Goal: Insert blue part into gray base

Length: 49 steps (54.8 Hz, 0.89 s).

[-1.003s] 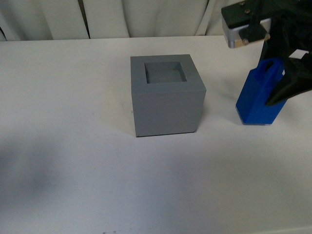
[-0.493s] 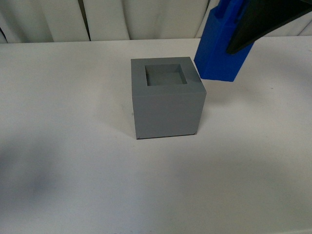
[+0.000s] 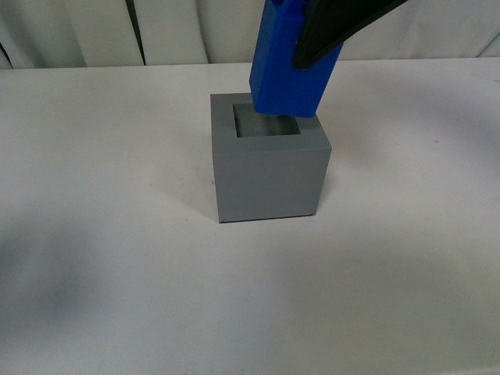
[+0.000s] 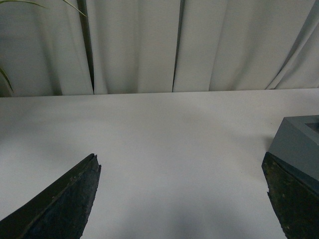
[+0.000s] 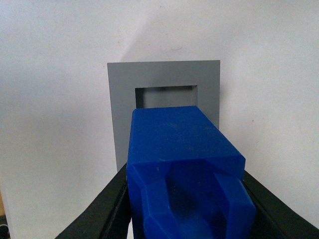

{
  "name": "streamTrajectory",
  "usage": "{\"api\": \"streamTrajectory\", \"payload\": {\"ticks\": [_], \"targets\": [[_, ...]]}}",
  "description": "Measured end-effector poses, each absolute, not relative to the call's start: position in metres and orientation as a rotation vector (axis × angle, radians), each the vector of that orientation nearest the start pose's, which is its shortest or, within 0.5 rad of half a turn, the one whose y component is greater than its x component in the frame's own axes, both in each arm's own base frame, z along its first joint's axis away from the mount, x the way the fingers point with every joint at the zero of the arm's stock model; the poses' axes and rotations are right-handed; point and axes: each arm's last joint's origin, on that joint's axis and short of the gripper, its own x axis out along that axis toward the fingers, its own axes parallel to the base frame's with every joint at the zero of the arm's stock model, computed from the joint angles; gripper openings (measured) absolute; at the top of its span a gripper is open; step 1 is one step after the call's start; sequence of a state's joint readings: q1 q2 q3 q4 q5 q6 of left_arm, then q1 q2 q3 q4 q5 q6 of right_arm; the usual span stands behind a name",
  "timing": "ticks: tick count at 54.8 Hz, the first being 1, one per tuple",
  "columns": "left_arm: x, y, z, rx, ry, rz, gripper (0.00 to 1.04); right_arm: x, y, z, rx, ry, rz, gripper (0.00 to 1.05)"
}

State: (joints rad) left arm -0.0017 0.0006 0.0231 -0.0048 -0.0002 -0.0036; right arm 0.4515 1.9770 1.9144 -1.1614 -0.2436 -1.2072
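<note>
Looking at the front view, you find the blue part lifted off the table and hanging over the base, its lower end above the far right side of the recess and not seated in it. The part leans slightly, its top tipped toward the robot's right, and you cannot tell from here whether its lower edge touches the rim. Your right gripper is clamped on the blue part: in the right wrist view a black finger presses against each side of the block near its handle end, and the base lies beyond it with the recess partly covered by the block's flat end. In the front view only one dark finger shows, across the part's upper right. Your left gripper is spread wide with nothing between its fingers, low over bare table, and a corner of the base sits just beside one fingertip. The base stands upright near the middle of the table, with pale curtains behind.
</note>
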Motion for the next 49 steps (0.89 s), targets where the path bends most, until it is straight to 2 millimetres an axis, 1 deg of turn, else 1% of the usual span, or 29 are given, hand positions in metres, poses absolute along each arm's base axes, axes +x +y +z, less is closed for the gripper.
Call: {"api": "streamTrajectory", "payload": {"ticks": [7, 20, 49], "targets": [[0.096, 0.000, 0.171, -0.004, -0.018, -0.002, 0.99, 0.363, 0.188, 0.300, -1.135, 0.730, 1.278, 0.48], [0.096, 0.000, 0.171, -0.004, -0.018, -0.002, 0.99, 0.367, 0.195, 0.289, -1.135, 0.756, 1.276, 0.48], [0.096, 0.000, 0.171, -0.004, -0.018, -0.002, 0.99, 0.368, 0.202, 0.283, -1.137, 0.762, 1.278, 0.48]]}}
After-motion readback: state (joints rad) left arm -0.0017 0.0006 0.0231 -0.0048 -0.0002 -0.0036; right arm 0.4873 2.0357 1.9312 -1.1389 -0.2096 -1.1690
